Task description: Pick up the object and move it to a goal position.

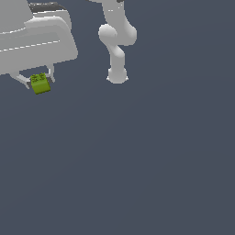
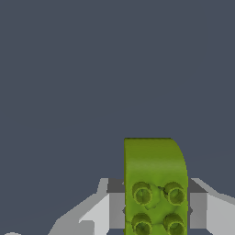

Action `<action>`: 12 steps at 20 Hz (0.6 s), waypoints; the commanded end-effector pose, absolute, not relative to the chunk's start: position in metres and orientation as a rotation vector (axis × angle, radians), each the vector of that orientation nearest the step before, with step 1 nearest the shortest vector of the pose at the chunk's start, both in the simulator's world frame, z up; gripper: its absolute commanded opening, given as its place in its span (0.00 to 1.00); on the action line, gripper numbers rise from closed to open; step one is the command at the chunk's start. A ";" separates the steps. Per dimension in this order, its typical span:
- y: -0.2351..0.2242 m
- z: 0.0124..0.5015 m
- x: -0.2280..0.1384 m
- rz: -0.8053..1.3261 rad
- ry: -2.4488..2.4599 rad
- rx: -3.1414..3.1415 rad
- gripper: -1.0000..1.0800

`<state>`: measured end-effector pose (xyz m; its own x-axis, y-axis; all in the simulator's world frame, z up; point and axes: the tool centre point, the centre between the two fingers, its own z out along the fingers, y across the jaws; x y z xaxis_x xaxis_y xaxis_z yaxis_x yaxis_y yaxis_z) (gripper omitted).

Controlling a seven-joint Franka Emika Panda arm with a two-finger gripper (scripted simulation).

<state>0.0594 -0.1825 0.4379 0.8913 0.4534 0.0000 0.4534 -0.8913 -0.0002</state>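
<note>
The lime-green studded brick [image 1: 40, 84] sits between the two fingers of my white gripper [image 1: 38, 81] at the upper part of the exterior view's left. The jaws are shut on it from both sides. In the wrist view the brick [image 2: 155, 183] fills the gap of the gripper [image 2: 156, 206], its round studs facing the camera and its far end sticking out past the fingertips [image 2: 115, 209]. I cannot tell from these views whether the brick rests on the dark grey floor or hangs just above it.
The arm's white base and lower links [image 1: 117, 50] stand at the top centre of the exterior view. The dark grey floor [image 1: 137, 160] spreads flat around it.
</note>
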 end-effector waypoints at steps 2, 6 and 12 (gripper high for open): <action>-0.187 0.446 0.063 0.000 -0.733 -3.055 0.00; -0.190 0.452 0.066 0.000 -0.733 -3.055 0.00; -0.193 0.457 0.068 0.000 -0.733 -3.055 0.00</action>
<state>0.0676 -0.1926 0.4553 0.8913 0.4535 -0.0002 0.4535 -0.8913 -0.0004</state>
